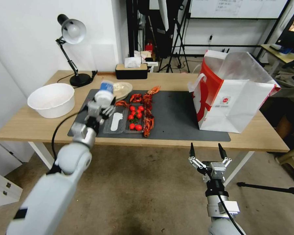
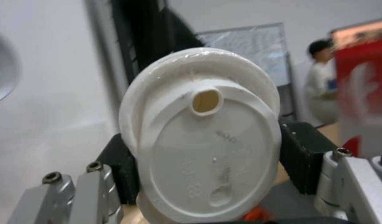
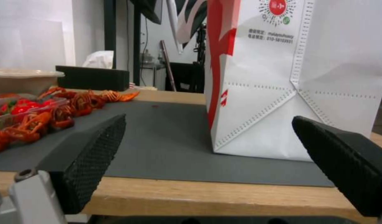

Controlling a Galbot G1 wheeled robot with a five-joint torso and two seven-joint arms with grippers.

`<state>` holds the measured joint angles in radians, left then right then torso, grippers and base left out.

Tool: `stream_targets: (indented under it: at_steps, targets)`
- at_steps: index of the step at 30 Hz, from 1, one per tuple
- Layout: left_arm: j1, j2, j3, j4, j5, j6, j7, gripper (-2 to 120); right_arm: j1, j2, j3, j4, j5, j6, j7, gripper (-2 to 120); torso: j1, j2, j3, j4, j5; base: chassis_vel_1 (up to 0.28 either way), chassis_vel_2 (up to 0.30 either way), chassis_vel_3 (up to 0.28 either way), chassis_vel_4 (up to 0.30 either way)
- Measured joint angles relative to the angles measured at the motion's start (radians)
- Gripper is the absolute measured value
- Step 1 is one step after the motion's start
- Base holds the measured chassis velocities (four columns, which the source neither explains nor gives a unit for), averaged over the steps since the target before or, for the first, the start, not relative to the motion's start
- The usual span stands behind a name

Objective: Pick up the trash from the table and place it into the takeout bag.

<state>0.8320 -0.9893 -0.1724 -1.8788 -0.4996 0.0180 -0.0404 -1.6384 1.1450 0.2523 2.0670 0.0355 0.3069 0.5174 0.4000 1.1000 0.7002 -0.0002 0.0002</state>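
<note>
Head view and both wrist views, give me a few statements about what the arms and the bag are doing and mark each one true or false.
1. The left gripper is shut on the blue-and-white round tub, held above the dark grey mat. True.
2. The right gripper holds a red soda can. False: it is open with nothing between its fingers, held in front of the near edge of the table.
3. The takeout bag stands upright on the right end of the mat. True.
4. The tub's white lid has a small oval opening. True.
5. The big white bowl sits inside the takeout bag. False: it stands on the bare wood at the table's left end.
</note>
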Motion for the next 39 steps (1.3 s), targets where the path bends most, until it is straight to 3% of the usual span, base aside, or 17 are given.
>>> stream_targets:
  at_steps: [2, 4, 5, 7, 9, 14, 17, 23, 26, 31, 39]
  targets:
    - [-0.052, 0.02, 0.047, 0.004, -0.049, -0.006, 0.011, 65, 0.001, 0.0, 0.0, 0.0, 0.0, -0.001, 0.0, 100, 0.0, 0.0, 0.0, 0.0001, 0.0001, 0.0, 0.0, 0.0, 0.0]
    - [-0.165, 0.044, 0.152, 0.024, -0.139, -0.021, 0.031, 65, 0.007, -0.003, 0.003, 0.0, 0.001, -0.004, 0.0, 100, 0.0, 0.0, 0.0, 0.0002, -0.0003, 0.0, 0.0, 0.0, 0.0]
    - [-0.165, 0.044, 0.152, 0.024, -0.139, -0.021, 0.031, 65, 0.007, -0.003, 0.003, 0.0, 0.001, -0.004, 0.0, 100, 0.0, 0.0, 0.0, 0.0002, -0.0003, 0.0, 0.0, 0.0, 0.0]
    - [-0.285, 0.048, 0.266, 0.052, -0.224, -0.034, 0.049, 65, 0.015, -0.006, 0.004, 0.0, 0.002, -0.007, 0.0, 100, 0.0, 0.0, 0.0, 0.0001, -0.0004, 0.0, 0.0, 0.0, 0.0]
    - [-0.389, 0.033, 0.349, 0.082, -0.288, -0.044, 0.066, 65, 0.023, -0.007, 0.004, -0.002, 0.003, -0.01, 0.0, 100, 0.0, 0.0, 0.0, 0.0003, 0.0004, 0.0, 0.0, 0.0, 0.0]
    - [-0.51, -0.014, 0.444, 0.131, -0.351, -0.049, 0.08, 65, 0.029, -0.012, 0.005, -0.005, 0.003, -0.014, 0.0, 100, 0.0, 0.0, 0.0, 0.0002, 0.0002, 0.0, 0.0, 0.0, 0.0]
    - [-0.622, -0.079, 0.536, 0.194, -0.402, -0.05, 0.083, 65, 0.034, -0.021, 0.006, -0.01, 0.004, -0.016, 0.001, 100, 0.0, 0.0, 0.0, -0.0001, 0.0, 0.0, 0.0, 0.0, 0.0]
    - [-0.746, -0.182, 0.631, 0.291, -0.436, -0.051, 0.083, 65, 0.041, -0.028, 0.008, -0.019, 0.005, -0.016, 0.002, 100, 0.0, 0.0, 0.0, 0.0001, 0.0, 0.0, 0.0, 0.0, 0.0]
    - [-0.826, -0.289, 0.698, 0.383, -0.456, -0.066, 0.088, 65, 0.048, -0.03, 0.008, -0.027, 0.006, -0.016, 0.002, 100, 0.0, 0.0, 0.0, -0.0001, 0.0002, 0.0, 0.0, 0.0, 0.0]
    - [-0.876, -0.386, 0.753, 0.486, -0.466, -0.085, 0.118, 63, 0.055, -0.031, 0.008, -0.034, 0.007, -0.015, 0.003, 100, 0.0, 0.0, 0.0, 0.0003, 0.0001, 0.0, 0.0, 0.0, 0.0]
    - [-0.903, -0.481, 0.802, 0.638, -0.484, -0.105, 0.161, 63, 0.056, -0.031, 0.01, -0.044, 0.009, -0.009, 0.004, 100, 0.0, 0.0, 0.0, 0.0002, -0.0001, 0.0, 0.0, 0.0, 0.0]
